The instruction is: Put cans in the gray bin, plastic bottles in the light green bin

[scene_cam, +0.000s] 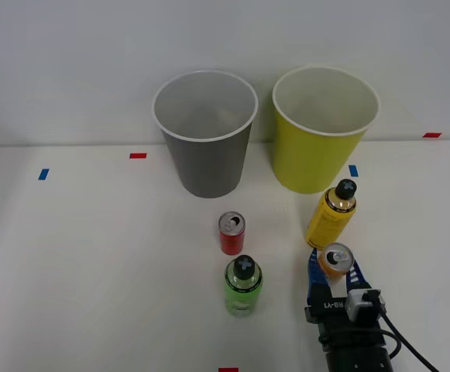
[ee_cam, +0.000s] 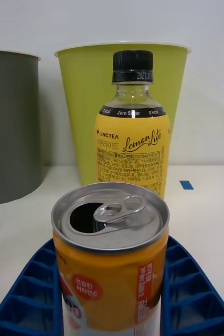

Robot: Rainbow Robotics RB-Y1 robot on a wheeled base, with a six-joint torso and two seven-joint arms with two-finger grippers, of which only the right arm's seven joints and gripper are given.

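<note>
White bench (scene_cam: 93,271) carries everything. Gray bin (scene_cam: 205,136) upper centre of the front view, light green bin (scene_cam: 323,132) just to its right, both upright with open mouths, near each other but not touching. Right arm enters from the bottom right; its gripper (scene_cam: 334,273) is closing around the orange can (scene_cam: 336,259), blue fingers (ee_cam: 195,294) on both sides (can tab is open, hole visible in the wrist view). Yellow bottle (scene_cam: 331,215) stands upright just behind the can, in front of the light green bin. Green bottle (scene_cam: 243,285) lower centre, upright, black cap. Red can (scene_cam: 231,233) just above it, upright, below the gray bin.
</note>
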